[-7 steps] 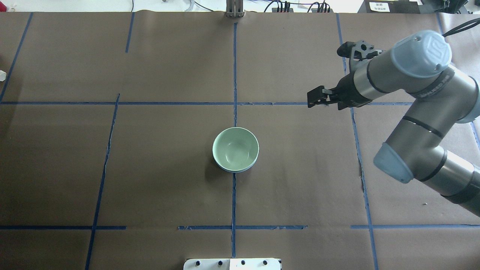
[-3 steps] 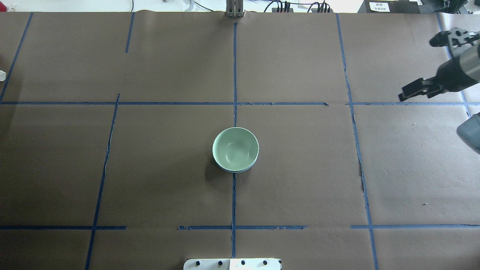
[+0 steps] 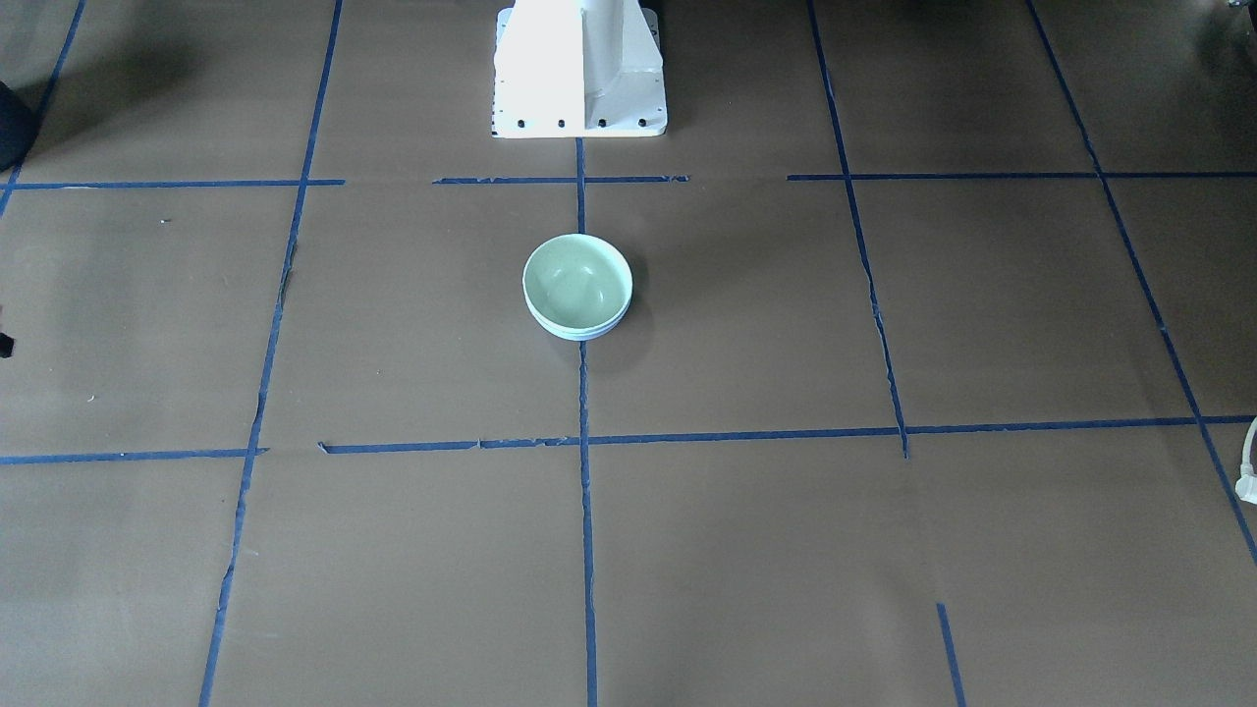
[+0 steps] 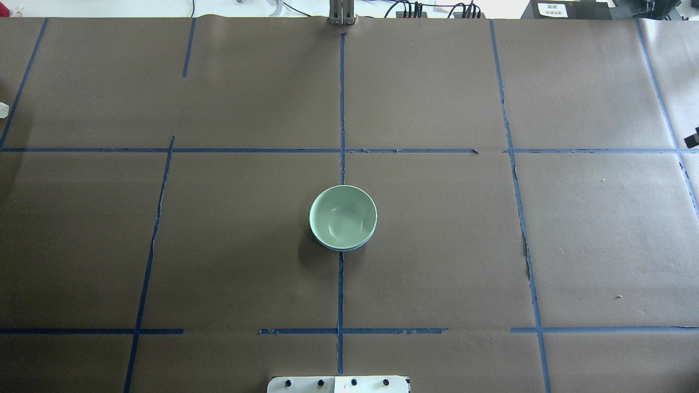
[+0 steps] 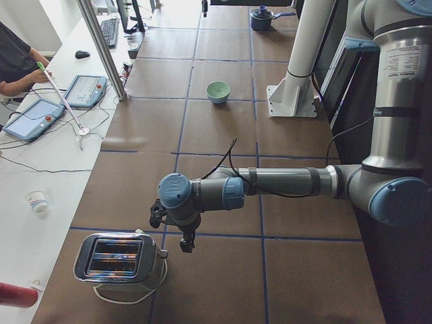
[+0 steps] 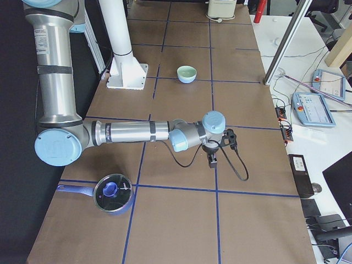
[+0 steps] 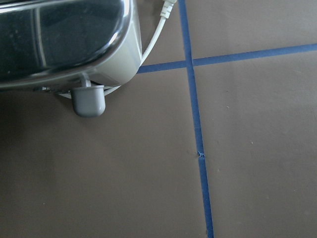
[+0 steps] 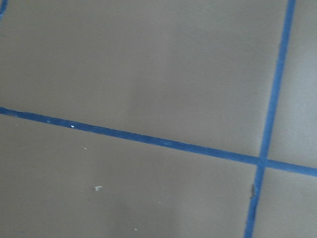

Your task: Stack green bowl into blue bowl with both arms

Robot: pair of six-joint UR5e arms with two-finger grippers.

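Note:
The green bowl [image 4: 343,216] sits nested inside the blue bowl [image 4: 349,248] at the table's centre, on the middle tape line. Only a thin blue rim shows under the green one. The stack also shows in the front view [image 3: 576,282] and both side views [image 5: 217,90] [image 6: 186,72]. My right gripper [image 6: 212,160] hangs far off to the right, with only a black sliver at the overhead view's edge [image 4: 693,137]. My left gripper [image 5: 187,241] hangs far off to the left beside a toaster. I cannot tell if either is open or shut. Neither is near the bowls.
A chrome toaster [image 5: 120,260] stands at the table's left end, also in the left wrist view [image 7: 64,39]. A blue pot with a glass lid [image 6: 113,192] stands at the right end. The white pedestal base [image 3: 579,69] is on the near side of the bowls. Operators' desks line the far side.
My right arm has swung away to the right, almost wholly out of the overhead view. The nested bowls have not moved.

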